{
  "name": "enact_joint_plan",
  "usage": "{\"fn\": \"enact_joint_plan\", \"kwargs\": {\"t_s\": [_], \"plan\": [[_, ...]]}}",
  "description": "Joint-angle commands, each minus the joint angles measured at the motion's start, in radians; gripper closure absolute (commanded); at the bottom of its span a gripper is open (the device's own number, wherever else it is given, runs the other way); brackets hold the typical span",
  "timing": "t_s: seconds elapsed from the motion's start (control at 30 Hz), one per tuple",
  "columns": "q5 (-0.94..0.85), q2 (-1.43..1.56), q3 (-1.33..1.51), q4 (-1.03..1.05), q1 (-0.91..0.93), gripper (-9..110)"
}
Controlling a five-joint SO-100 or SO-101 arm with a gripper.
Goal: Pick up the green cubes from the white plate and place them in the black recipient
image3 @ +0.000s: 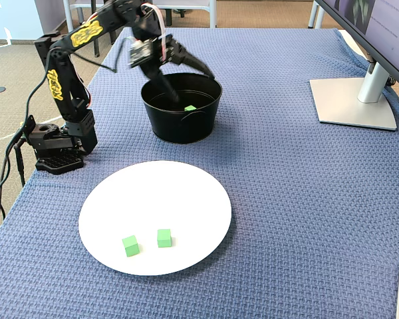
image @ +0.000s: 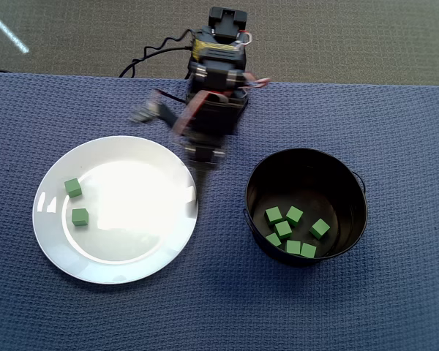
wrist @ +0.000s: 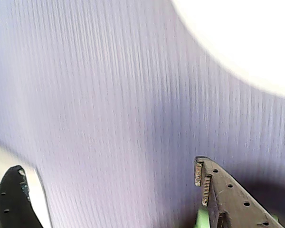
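Green cubes [image: 293, 232]: I count seven in the black recipient [image: 257, 189], clustered toward its 6 o'clock in the overhead view; two more [image: 76, 202] lie at the white plate's [image: 117, 267] 9 o'clock.
Gripper [image3: 186, 73]: I see its fingers spread wide, empty, blurred, above the recipient's rim.
Blue cloth [image: 395, 139]: lies under everything.
Monitor stand [image3: 354, 100]: at 3 o'clock of the recipient, fixed view.

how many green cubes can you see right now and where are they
9: two on the white plate, at and; seven in the black recipient, at. None seems hidden.
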Motion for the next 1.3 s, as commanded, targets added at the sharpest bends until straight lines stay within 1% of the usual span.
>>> {"fn": "enact_joint_plan", "kwargs": {"t_s": [0.0,0.2,0.37,0.53,0.8,0.97,1.13,1.27], "plan": [[-0.106,-0.006,0.023,-0.057,0.186,59],[-0.268,-0.066,0.302,-0.293,0.397,59],[-0.380,-0.121,0.449,-0.397,0.492,59],[-0.402,-0.163,0.488,-0.477,0.555,60],[-0.442,-0.253,0.477,-0.515,0.621,63],[-0.413,-0.331,0.394,-0.506,0.675,63],[-0.325,-0.396,0.304,-0.482,0.718,63],[-0.225,-0.453,0.192,-0.423,0.735,65]]}}
